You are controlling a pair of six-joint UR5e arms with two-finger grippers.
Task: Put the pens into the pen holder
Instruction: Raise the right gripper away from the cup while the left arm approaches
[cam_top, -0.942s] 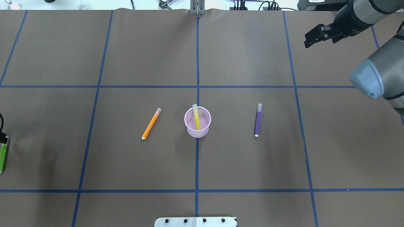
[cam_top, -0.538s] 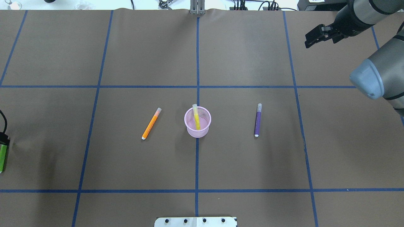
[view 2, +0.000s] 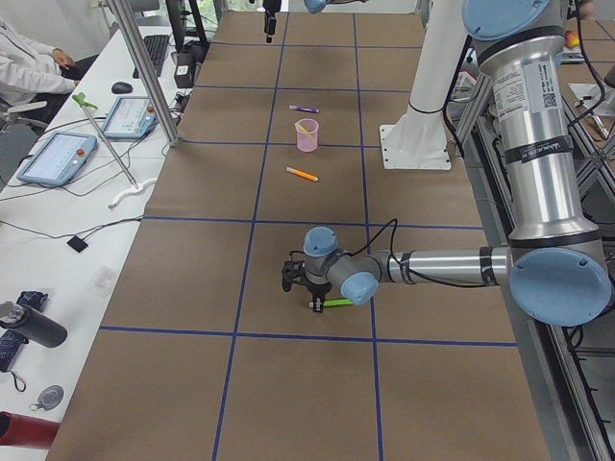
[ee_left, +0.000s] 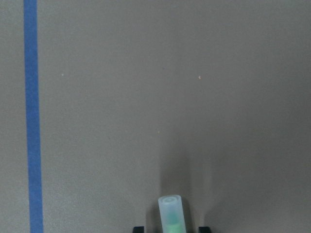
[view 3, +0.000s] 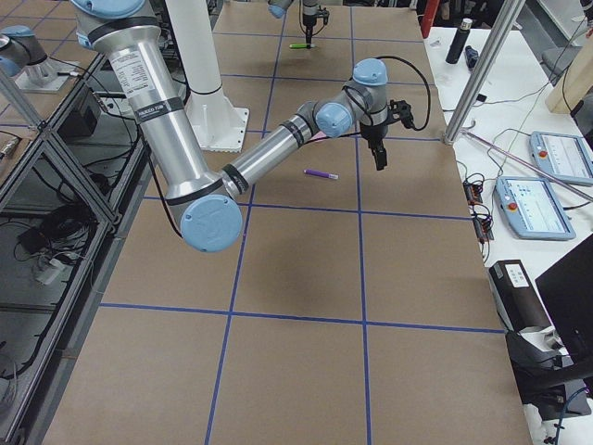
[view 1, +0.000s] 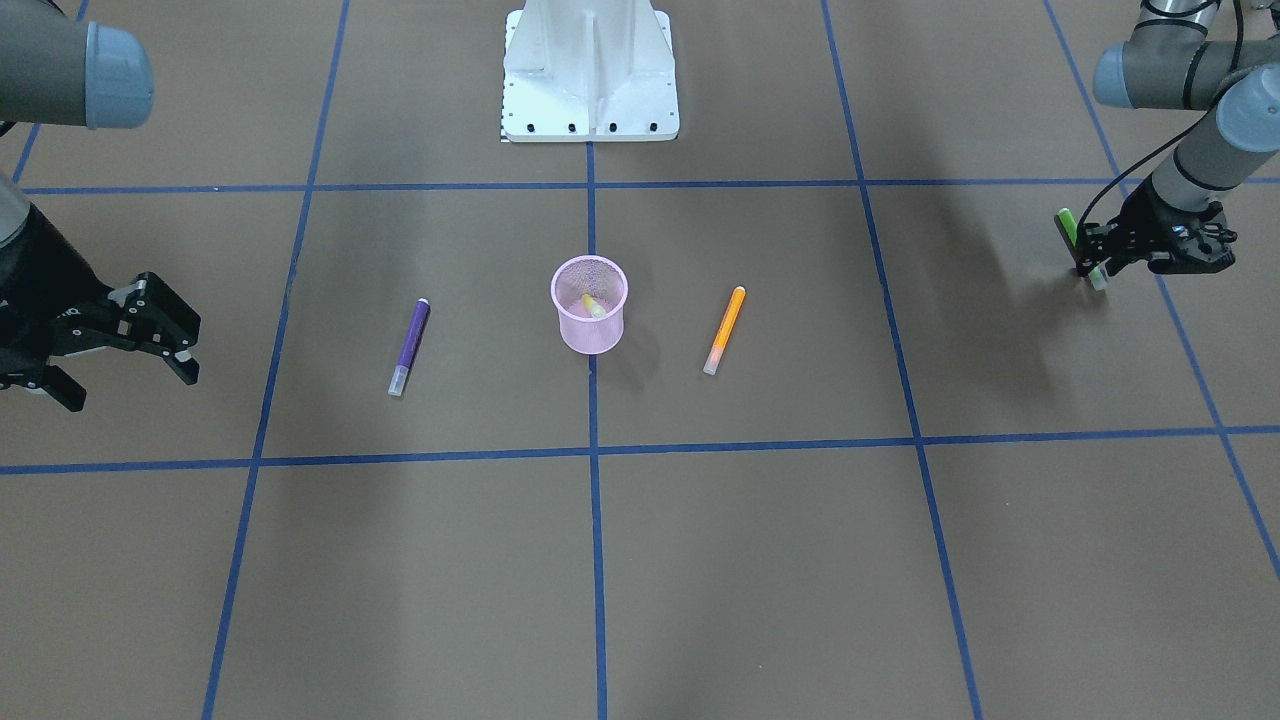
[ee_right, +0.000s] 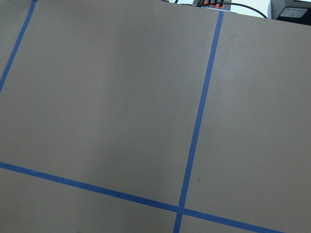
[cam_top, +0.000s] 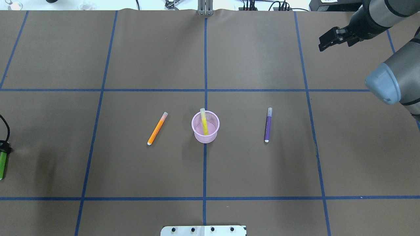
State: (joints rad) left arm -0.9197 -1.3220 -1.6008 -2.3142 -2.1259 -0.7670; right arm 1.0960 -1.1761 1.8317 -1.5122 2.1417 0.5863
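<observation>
Holder point(cam_top: 211, 135) between left pen point(cam_top: 157, 128) and right pen point(cam_top: 268, 126)

Right gripper point(view 3: 379, 162): on the near arm, above the bench point(view 3: 296, 352), pointing down.
Purple pen point(view 3: 321, 173): lying flat, near that gripper.
Green pen point(view 3: 301, 44): far end, at left gripper point(view 3: 310, 35).

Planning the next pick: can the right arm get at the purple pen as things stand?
Probably yes. The right gripper is open and empty, and the purple pen lies flat by itself on that arm's side, apart from the pen holder, with nothing between them.
</observation>
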